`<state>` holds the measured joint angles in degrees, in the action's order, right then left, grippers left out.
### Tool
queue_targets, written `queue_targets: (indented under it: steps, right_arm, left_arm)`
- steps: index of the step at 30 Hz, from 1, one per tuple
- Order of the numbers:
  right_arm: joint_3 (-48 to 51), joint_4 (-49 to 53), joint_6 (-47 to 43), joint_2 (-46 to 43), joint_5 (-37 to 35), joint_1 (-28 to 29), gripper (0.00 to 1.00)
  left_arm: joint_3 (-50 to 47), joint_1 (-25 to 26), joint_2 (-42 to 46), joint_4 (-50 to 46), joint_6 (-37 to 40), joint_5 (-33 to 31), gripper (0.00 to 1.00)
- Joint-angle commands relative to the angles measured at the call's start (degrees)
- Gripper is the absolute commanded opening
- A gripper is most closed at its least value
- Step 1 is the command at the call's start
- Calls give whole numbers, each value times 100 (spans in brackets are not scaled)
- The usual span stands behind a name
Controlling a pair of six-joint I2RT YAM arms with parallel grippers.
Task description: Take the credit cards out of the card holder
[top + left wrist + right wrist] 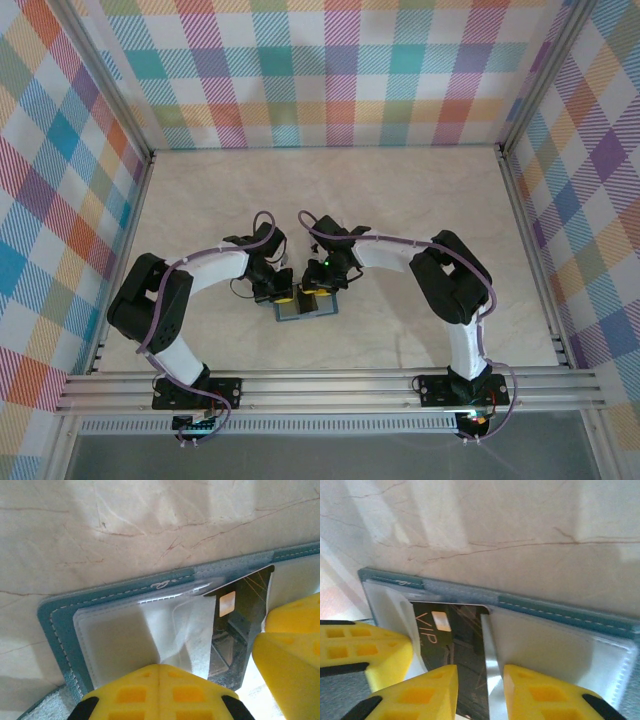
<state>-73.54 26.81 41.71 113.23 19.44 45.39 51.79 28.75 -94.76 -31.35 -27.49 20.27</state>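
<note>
The teal card holder [307, 312] lies open and flat on the table between both arms, its stitched border [55, 620] framing clear inner pockets [560, 611]. A dark credit card [457, 635] marked VIP, with a gold chip, lies across the middle, between the clear pockets. My left gripper [159, 667] is shut, with nothing between its fingers, its tips down on the left half's clear pocket. My right gripper [481, 680] stands open over the card, its yellow fingers [425, 690] apart on either side of the card's right edge.
The marble-patterned tabletop [330, 190] stretches behind the holder, walled by plaid panels [330, 70] on three sides. The two grippers [283, 296] [318, 292] sit nearly side by side; the left one's finger [360, 650] shows beside the right's.
</note>
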Motion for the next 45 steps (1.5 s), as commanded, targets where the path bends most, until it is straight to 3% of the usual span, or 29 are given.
queue_targets:
  steps: [1,6,12,27,33,45]
  right_arm:
    - [-55,367,-163,25,-213,-17,34]
    - [-91,477,-221,66,-246,-12,35]
    - [97,-119,-110,76,379,-3,36]
    - [405,-1026,195,129,1035,-47,22]
    - [285,-439,77,123,527,-56,14]
    - [-49,547,-295,144,-342,-47,15]
  left_arm:
    - [-9,25,-75,-408,97,-570,2]
    - [18,25,-113,-417,90,-577,2]
    - [84,25,77,-418,40,-467,5]
    - [108,25,299,-420,-29,-261,7]
    - [95,25,106,-314,12,-269,8]
    - [19,25,-354,-525,235,-700,5]
